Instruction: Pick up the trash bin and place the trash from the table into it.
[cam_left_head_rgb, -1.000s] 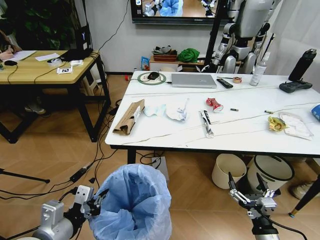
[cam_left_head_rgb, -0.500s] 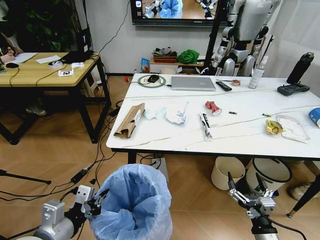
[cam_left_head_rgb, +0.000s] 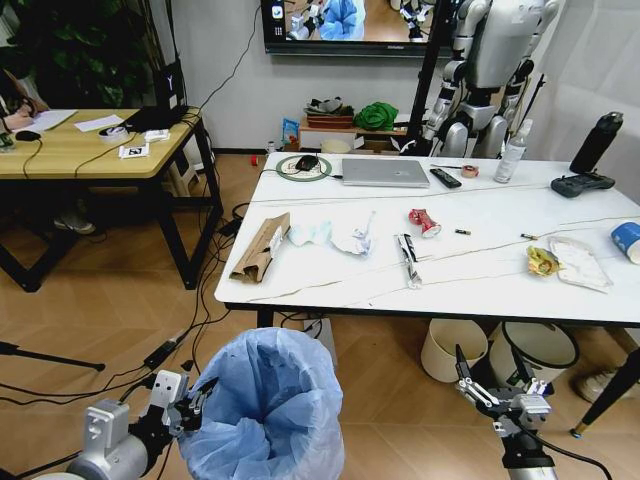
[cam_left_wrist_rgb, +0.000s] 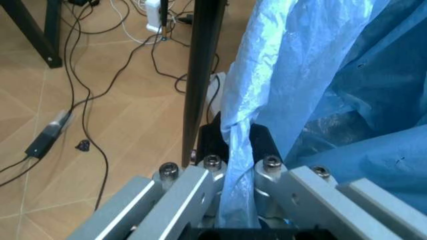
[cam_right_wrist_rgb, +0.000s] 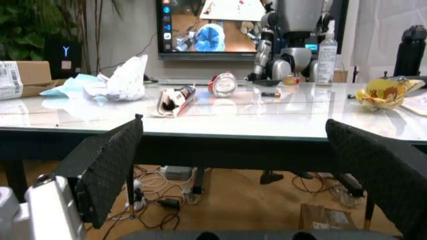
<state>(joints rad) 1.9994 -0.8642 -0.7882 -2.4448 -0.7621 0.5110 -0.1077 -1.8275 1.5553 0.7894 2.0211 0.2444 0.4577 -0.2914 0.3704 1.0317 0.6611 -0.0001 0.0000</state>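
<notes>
The left end effector (cam_left_head_rgb: 192, 402) sat low on the left, clamped onto the blue bag of the trash bin (cam_left_head_rgb: 262, 405), held up off the floor in front of the table (cam_left_head_rgb: 470, 285). Up top lay cardboard (cam_left_head_rgb: 260, 247), crumpled paper (cam_left_head_rgb: 353, 236) and a red can (cam_left_head_rgb: 424, 220). On the right, the right end effector (cam_left_head_rgb: 497, 380) hung empty, fingers spread wide.

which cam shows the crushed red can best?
Head view: the crushed red can lies in plain sight from above on the table. The right wrist view sees it end-on and low, past the open right hand. The left wrist view looks at the bag.
</notes>
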